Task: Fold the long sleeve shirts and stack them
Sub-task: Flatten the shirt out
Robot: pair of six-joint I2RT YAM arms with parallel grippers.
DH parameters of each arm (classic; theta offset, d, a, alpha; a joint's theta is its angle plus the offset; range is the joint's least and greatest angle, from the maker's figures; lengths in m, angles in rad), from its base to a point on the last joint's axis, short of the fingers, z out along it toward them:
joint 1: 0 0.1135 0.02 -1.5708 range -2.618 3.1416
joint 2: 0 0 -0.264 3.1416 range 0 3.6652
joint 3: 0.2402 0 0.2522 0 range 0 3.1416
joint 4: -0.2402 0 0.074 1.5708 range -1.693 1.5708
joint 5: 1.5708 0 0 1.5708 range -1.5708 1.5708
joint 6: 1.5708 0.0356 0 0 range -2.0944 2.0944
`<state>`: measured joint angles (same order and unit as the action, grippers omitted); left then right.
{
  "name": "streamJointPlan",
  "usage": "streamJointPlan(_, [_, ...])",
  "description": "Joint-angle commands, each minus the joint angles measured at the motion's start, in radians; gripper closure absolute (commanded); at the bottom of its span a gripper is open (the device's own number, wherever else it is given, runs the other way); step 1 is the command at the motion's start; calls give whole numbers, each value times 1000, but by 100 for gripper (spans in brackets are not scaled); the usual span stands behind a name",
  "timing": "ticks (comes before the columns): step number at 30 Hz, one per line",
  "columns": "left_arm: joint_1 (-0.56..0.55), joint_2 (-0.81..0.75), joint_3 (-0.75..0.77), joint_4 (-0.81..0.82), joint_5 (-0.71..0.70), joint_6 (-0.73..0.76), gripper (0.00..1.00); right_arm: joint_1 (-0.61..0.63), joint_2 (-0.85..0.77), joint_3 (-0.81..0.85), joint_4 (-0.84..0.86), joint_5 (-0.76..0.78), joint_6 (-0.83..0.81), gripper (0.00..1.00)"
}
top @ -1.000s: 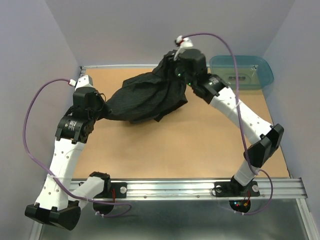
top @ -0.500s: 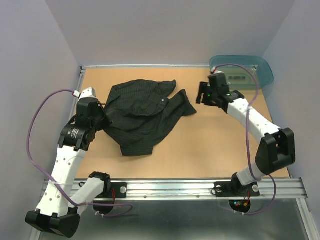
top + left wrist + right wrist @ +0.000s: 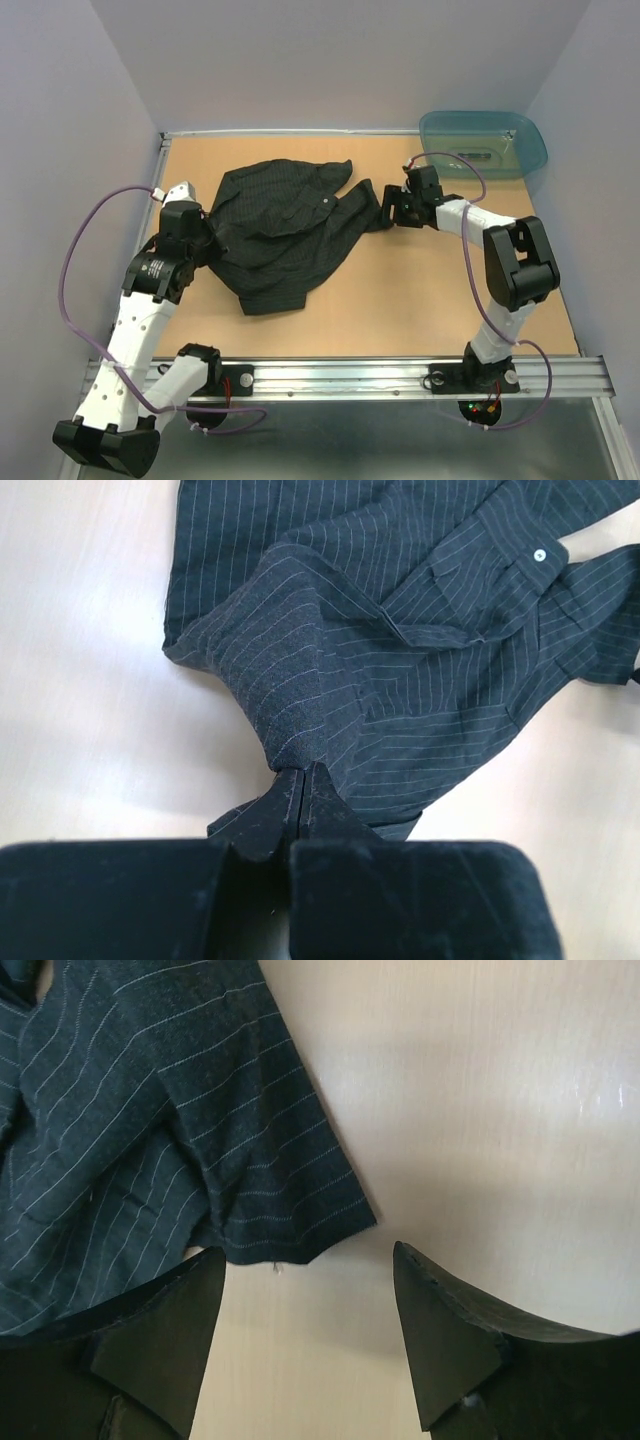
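Note:
A black pinstriped long sleeve shirt (image 3: 283, 230) lies crumpled on the left half of the table, a sleeve end reaching right. My left gripper (image 3: 200, 238) is at its left edge, shut on a bunched fold of the shirt (image 3: 300, 700), the jaws pressed together (image 3: 303, 772). My right gripper (image 3: 388, 212) is open just right of the sleeve end. In the right wrist view the sleeve cuff (image 3: 260, 1160) lies just beyond the open gripper (image 3: 308, 1260), with its end reaching between the fingertips. A pale button (image 3: 540, 554) shows on the shirt.
A teal plastic tub (image 3: 484, 143) stands at the back right corner. The wooden table (image 3: 420, 290) is bare to the right and in front of the shirt. A metal rail (image 3: 400, 375) runs along the near edge.
The right gripper let go of the shirt, which dropped from a raised hanging bunch to lie on the table. The right arm came down and moved right to the sleeve end.

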<state>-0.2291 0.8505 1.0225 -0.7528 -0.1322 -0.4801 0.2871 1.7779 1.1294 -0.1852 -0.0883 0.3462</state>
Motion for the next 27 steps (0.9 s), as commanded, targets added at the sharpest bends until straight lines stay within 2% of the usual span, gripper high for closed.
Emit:
streamJointPlan(1, [-1,-25,-36,41,2,-14,100,0,29,4,141,-74,-44,27])
streamJointPlan(7, [-1,-28,-84,66,14,-17,100,7,124,41,148,-114,-59,28])
streamJointPlan(11, [-1,-24,-102,76,2,-12,100,17,158,69,145,-159,-75,41])
streamJointPlan(12, [-1,-21,-105,79,0,-12,100,17,160,75,145,-163,-76,56])
streamJointPlan(13, [-1,-19,-107,82,0,-12,100,20,152,93,145,-162,-88,66])
streamJointPlan(14, [-1,-18,-102,82,0,-9,100,20,144,108,144,-156,-95,86])
streamJointPlan(15, [-1,-13,-99,79,0,-9,100,20,134,133,133,-143,-104,95])
streamJointPlan(16, [-1,-13,-96,79,-3,-5,100,21,120,162,91,-125,-128,99])
streamJointPlan(19, [-1,-10,-73,63,-33,5,100,33,55,350,-20,-6,-194,99])
streamJointPlan(21, [1,-8,-49,44,-55,14,100,58,-4,488,-55,143,-246,99])
streamJointPlan(22, [1,-7,-41,38,-58,15,100,93,-40,527,-78,248,-310,99])
streamJointPlan(24, [1,-10,-19,21,-64,17,100,151,-69,611,-88,353,-383,99])
streamJointPlan(27, [1,-13,-4,10,-53,17,100,169,-109,642,-105,446,-415,99])
